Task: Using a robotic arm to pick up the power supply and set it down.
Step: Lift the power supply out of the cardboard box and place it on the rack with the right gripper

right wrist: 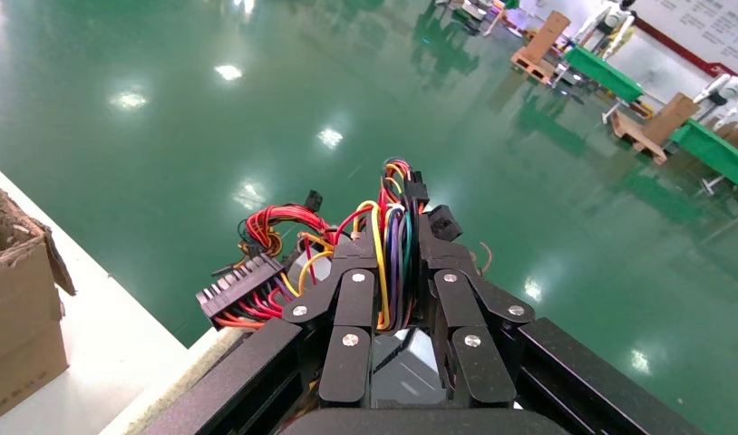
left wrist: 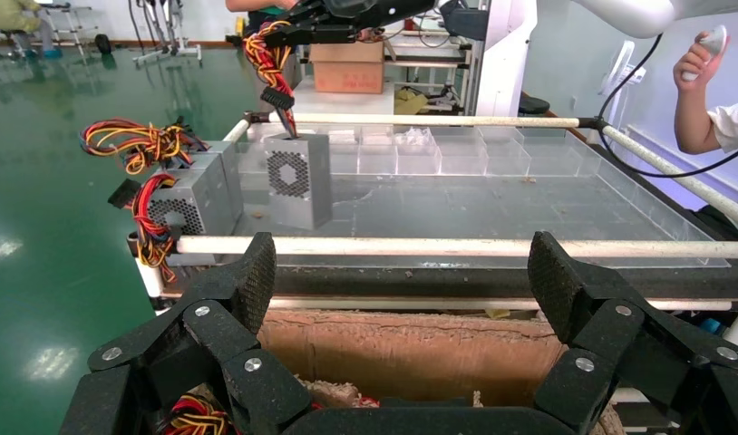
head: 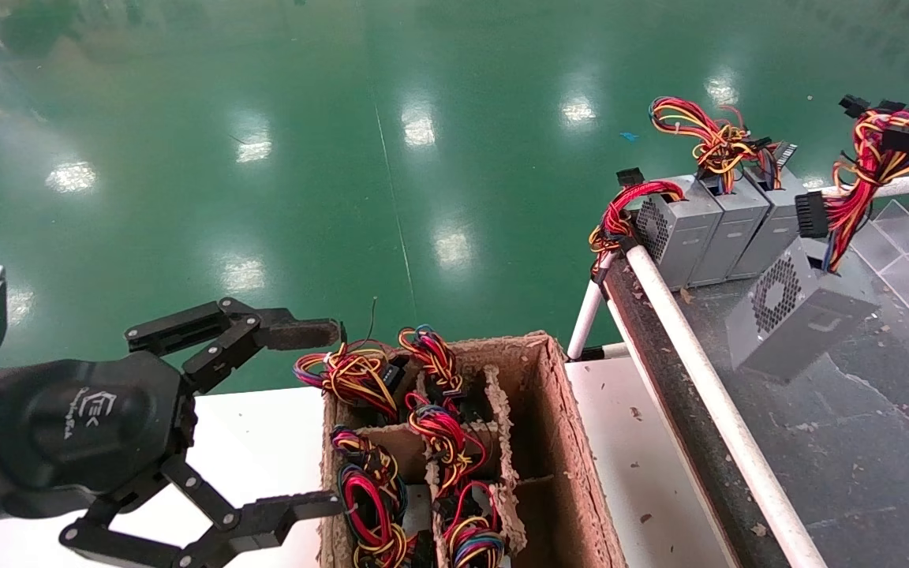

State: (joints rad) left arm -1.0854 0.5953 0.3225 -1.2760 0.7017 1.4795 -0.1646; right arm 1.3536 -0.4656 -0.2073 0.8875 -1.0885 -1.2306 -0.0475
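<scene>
The power supply (head: 798, 319) hangs tilted by its wire bundle (head: 857, 185) over the dark surface of the railed table (head: 880, 442), its perforated vent face turned toward the robot; whether a lower corner touches the surface is hard to tell. The right gripper (right wrist: 394, 272), at the far right edge of the head view, has its fingers pressed together on that wire bundle, the coloured strands running up between the two black claws. Just beyond the hanging unit, a row of three like grey boxes (head: 727, 225) stands upright at the table's far corner, wires sprouting from their tops and spilling over the white rail (head: 707, 379). Clear plastic dividers (left wrist: 456, 149) cover the table's far part. Nearer the robot, a cardboard box (head: 557, 442) with compartments holds more wire bundles in its left cells. The left gripper (head: 320, 418) hovers at that box's left side with its fingers spread wide, holding nothing. A green floor (head: 344, 158) lies beyond.
</scene>
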